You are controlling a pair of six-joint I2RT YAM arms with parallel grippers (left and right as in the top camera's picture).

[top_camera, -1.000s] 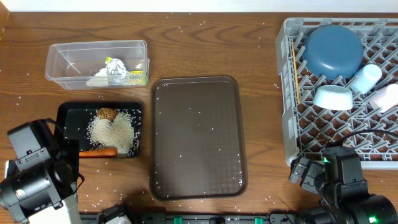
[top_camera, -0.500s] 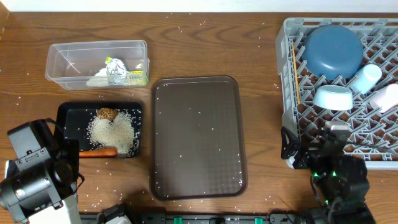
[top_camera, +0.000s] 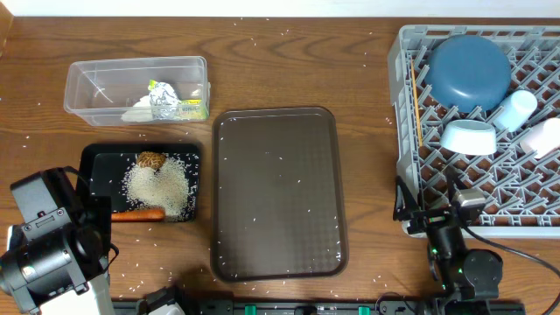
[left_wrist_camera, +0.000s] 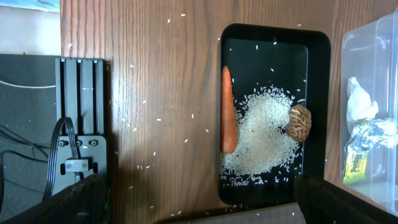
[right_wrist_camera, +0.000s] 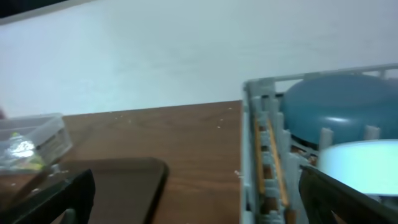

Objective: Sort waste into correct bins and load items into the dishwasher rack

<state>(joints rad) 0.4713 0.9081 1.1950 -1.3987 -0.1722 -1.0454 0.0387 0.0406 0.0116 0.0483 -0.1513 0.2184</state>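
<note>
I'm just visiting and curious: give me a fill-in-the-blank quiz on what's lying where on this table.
In the shallow black rectangular tray, the orange ____ lies beside the white rice grains.
The crumpled foil ball sits inside the ____ rectangular plastic tub.
The thin wooden chopsticks lie along the ____ edge of the large grey plastic lattice rack, seen from overhead.
Missing words: carrot; clear; left.

right gripper levelled, beside rack

One rack, one brown serving tray, one clear tub, one black tray. One carrot, one brown lump, one rice heap, one foil ball, one tissue, one packet. One dish, one bowl, one light-blue cup, one white cup, probably two chopsticks.
</note>
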